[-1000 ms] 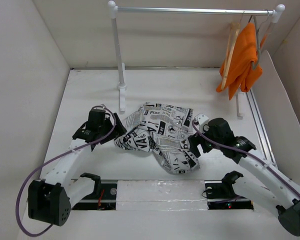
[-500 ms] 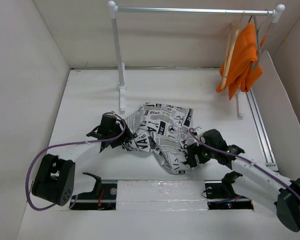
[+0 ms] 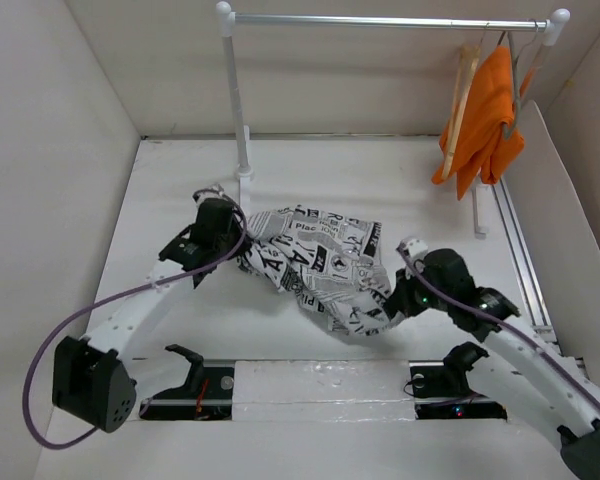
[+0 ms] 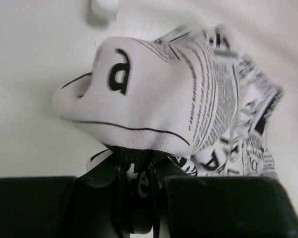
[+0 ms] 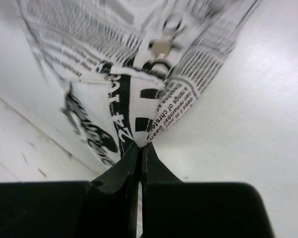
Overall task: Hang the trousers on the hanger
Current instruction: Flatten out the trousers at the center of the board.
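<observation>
Robotics test cell, seen from the room: a bare white table (image 3: 180, 170) is boxed in by plain white panel walls (image 3: 50, 150). Two robot arms, the left arm (image 3: 130, 320) and the right arm (image 3: 525, 350), are bolted at a base plate (image 3: 320, 385) on its near edge, the left trailing a purple cable (image 3: 55, 350). A white clothes rail (image 3: 380, 20) carries an orange garment (image 3: 485, 110). Newsprint trousers (image 3: 320, 265) lie crumpled mid-table.
</observation>
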Tool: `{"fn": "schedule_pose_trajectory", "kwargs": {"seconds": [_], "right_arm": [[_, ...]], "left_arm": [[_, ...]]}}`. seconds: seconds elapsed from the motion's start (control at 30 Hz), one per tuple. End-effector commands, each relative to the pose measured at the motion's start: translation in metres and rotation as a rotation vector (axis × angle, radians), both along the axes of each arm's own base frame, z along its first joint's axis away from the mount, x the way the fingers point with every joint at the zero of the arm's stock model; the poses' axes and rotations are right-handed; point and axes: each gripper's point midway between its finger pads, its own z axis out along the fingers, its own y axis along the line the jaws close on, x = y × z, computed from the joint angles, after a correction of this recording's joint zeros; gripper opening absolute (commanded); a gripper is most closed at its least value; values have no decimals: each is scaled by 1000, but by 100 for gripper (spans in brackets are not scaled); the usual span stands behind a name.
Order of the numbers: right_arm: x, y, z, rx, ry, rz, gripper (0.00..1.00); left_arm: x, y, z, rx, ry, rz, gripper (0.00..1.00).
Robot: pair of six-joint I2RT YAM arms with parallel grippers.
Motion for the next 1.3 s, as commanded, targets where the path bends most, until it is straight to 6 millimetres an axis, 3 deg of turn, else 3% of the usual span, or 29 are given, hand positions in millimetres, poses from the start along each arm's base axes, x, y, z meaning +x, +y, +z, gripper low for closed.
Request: {"fn": "schedule_pose_trajectory", "kwargs": {"seconds": [0.0, 0.03, 0.07, 0.1, 0.13, 0.17, 0.2, 0.23, 0.27, 0.3, 0.33, 0.37, 0.4, 0.43, 0.53, 0.57, 0.6, 0.63, 0.7, 0.73, 0.77, 0.8, 0.83, 0.93, 1.1, 1.17, 1.27], "right_arm": [[22, -28, 110, -9, -290, -126, 0], [27, -45, 132, -45, -355, -198, 0], [22, -57, 173, -43, -423, -219, 0], [20, -66, 193, -53, -460, -244, 0], [22, -77, 205, -96, -471, -286, 0], [12, -88, 233, -94, -501, -305, 0], [10, -93, 241, -107, -505, -314, 0], [8, -100, 246, -129, -504, -334, 0], [1, -106, 245, -152, -484, -339, 0], [-4, -116, 217, -223, -408, -365, 0], [-4, -116, 217, -224, -408, -365, 0], [-6, -119, 206, -239, -391, -377, 0], [-3, -116, 197, -239, -376, -374, 0], [-2, -112, 172, -270, -326, -353, 0], [-1, -99, 134, -277, -238, -315, 0], [-1, -103, 129, -295, -229, -330, 0], [-5, -106, 123, -294, -213, -351, 0], [-5, -106, 124, -288, -220, -352, 0], [-4, -107, 131, -266, -239, -377, 0], [-3, -107, 133, -267, -242, -383, 0], [-1, -107, 136, -264, -249, -384, 0], [1, -107, 136, -269, -250, -384, 0], [3, -105, 134, -277, -243, -383, 0], [12, -102, 134, -278, -256, -386, 0], [29, -87, 127, -292, -249, -333, 0], [26, -83, 117, -295, -207, -301, 0], [20, -83, 110, -298, -189, -285, 0]], "left_arm": [[15, 39, 101, 129, -229, 84, 0], [14, 45, 138, 141, -276, 97, 0], [15, 54, 158, 180, -307, 124, 0], [16, 58, 178, 195, -333, 130, 0], [12, 64, 215, 212, -379, 130, 0], [16, 65, 224, 241, -375, 125, 0], [12, 71, 249, 251, -394, 127, 2], [13, 72, 255, 275, -388, 117, 9], [20, 70, 249, 308, -352, 102, 20], [35, 79, 239, 368, -320, 145, 69], [35, 79, 231, 378, -300, 140, 70], [45, 88, 218, 395, -272, 152, 90], [61, 84, 196, 402, -219, 122, 99], [70, 87, 176, 409, -178, 128, 99], [77, 78, 136, 371, -75, 116, 99], [72, 75, 128, 365, -78, 109, 99], [64, 73, 136, 329, -125, 107, 99], [58, 76, 113, 321, -107, 109, 99], [43, 84, 104, 323, -109, 140, 99], [29, 89, 78, 336, -46, 157, 99], [22, 91, 67, 334, -24, 170, 99], [14, 88, 61, 300, -21, 162, 97], [4, 83, 35, 276, 19, 140, 94], [-12, 72, 9, 163, 49, 167, 93], [-1, 59, -7, 65, 13, 171, 96], [11, 58, -1, 76, 4, 179, 97], [32, 91, 8, 175, -36, 364, 99]]}}
